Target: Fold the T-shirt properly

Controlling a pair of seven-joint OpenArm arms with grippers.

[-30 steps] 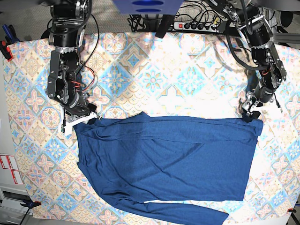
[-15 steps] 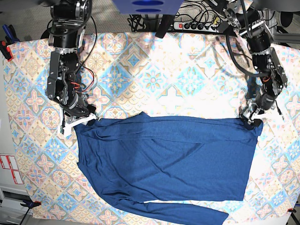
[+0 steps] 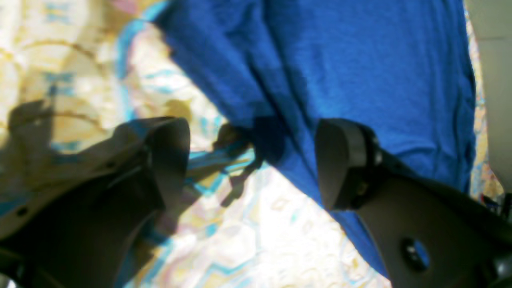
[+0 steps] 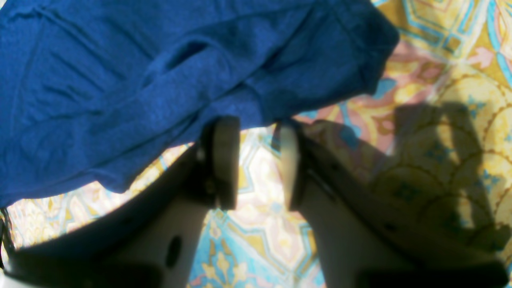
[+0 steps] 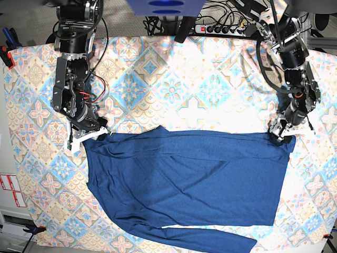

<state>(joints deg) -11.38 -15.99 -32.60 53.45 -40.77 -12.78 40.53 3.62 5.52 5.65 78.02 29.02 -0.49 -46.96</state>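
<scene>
- The table (image 5: 174, 79) wears a cloth patterned in blue, pink and yellow tile shapes; it fills nearly the whole base view.
- Along the far edge lie a power strip (image 5: 221, 29) and a tangle of black cables; a blue object (image 5: 166, 8) sits at top centre.
- At the near left, off the cloth, a white label with red print (image 5: 10, 188) shows.
- The shirt (image 5: 189, 184) lies flat across the near half of the table, its far edge running straight from left to right, one sleeve trailing along the near edge.
- The right arm (image 5: 71, 79) reaches down from the far left; the right gripper (image 4: 253, 160) sits just off the shirt's far left corner.
- In its wrist view the jaws stand slightly apart with only cloth pattern between them, and the shirt edge lies just past the fingertips; it holds nothing.
- The left arm (image 5: 295, 68) comes down from the far right, bent at the elbow; the left gripper (image 3: 252, 160) hovers at the shirt's far right corner.
- Its jaws are spread wide, one finger (image 3: 344, 164) over the fabric, the other over bare cloth, gripping nothing.
</scene>
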